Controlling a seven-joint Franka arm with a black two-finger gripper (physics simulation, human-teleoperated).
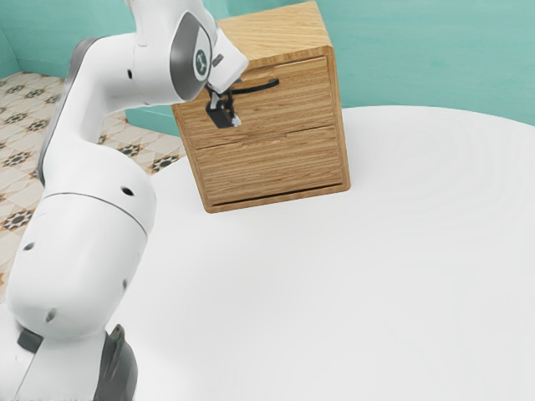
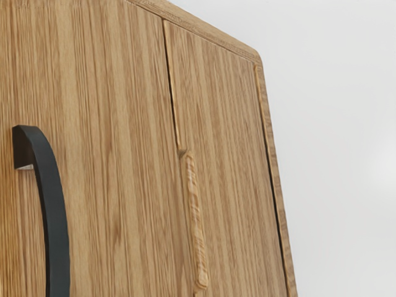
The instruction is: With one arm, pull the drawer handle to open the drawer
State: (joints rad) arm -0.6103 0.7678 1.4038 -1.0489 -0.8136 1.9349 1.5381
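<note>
The step in hand is, I judge, getting hold of the handle [image 1: 259, 84], the black bar on the upper drawer [image 1: 292, 96] of the cabinet [image 1: 276, 33]. That drawer looks shut, its front level with the cabinet's face.

The gripper [image 1: 222, 110] hangs close in front of the cabinet's face, beside and a little below the handle's end, at the cabinet's edge nearer the arm [image 1: 100, 209]. It does not appear to be around the bar. In the wrist view the handle lies off to one side of the cabinet's face, not centred under the hand. Whether the jaws are open or closed I cannot tell, and I see nothing held.

To do it well, the hand should shift along the cabinet's face until the bar sits squarely between the jaws. It should then close firmly and pull straight out from the cabinet, not at a slant, or the drawer may bind.

The arm arches over from beside the cabinet, wrist bent, hand pointed at the cabinet's face.
</note>
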